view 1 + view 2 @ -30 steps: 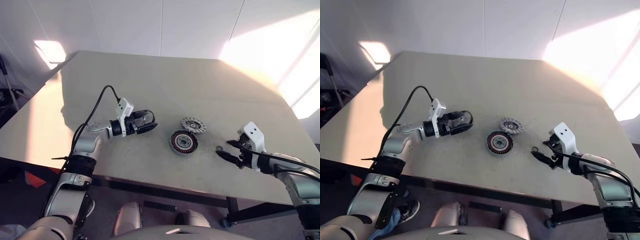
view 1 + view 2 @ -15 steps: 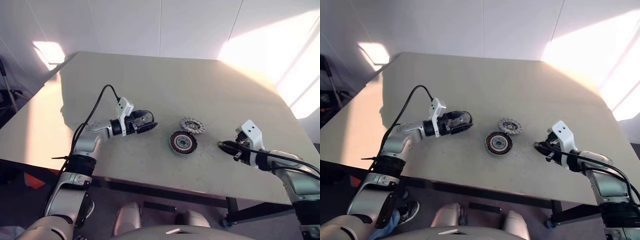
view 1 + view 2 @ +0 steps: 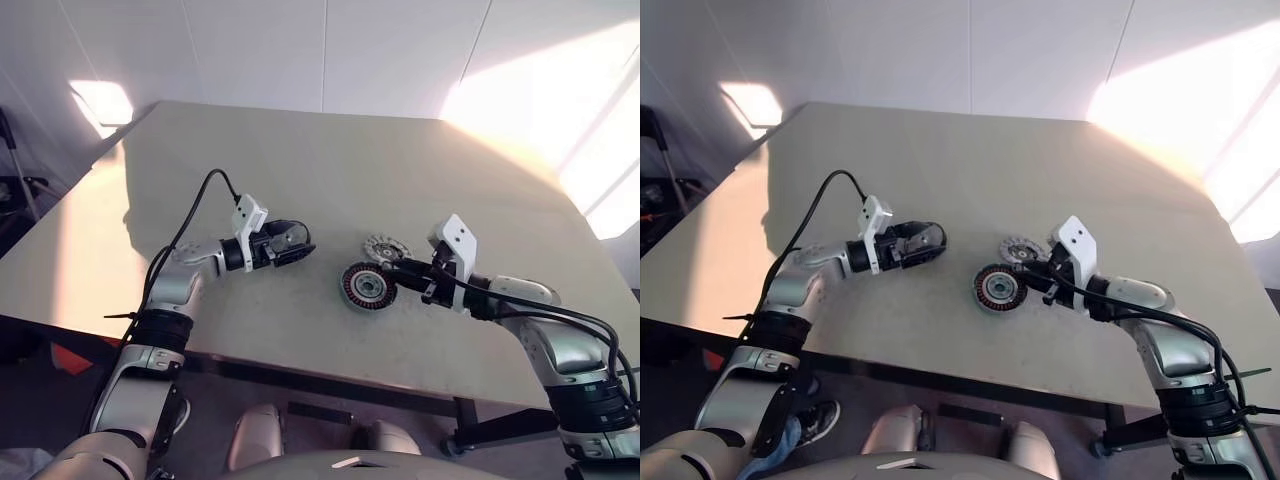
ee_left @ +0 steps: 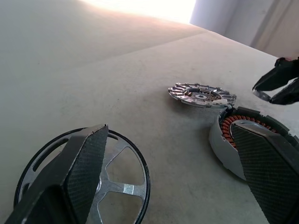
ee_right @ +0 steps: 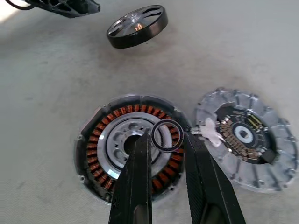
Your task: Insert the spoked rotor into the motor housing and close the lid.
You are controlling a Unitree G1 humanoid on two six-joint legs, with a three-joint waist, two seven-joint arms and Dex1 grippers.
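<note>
Copper windings ring the round grey motor housing (image 5: 133, 149) lying open on the matte beige table (image 3: 330, 170), its ribbed silver lid (image 5: 246, 137) hinged flat beside it. I see my right gripper (image 5: 167, 135) pinching a thin black ring (image 5: 167, 136) over the housing's metal hub. The black-rimmed spoked rotor (image 4: 110, 179) (silver spokes) lies on the table below the left gripper's (image 3: 300, 250) widely parted fingers (image 4: 86, 156).

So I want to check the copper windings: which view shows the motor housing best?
The right wrist view: the motor housing lies face up, its winding ring visible all round, the right claw holding a small black ring over it. The eye views show it as a small dark disc; the left wrist view shows it partly behind a finger.
</note>
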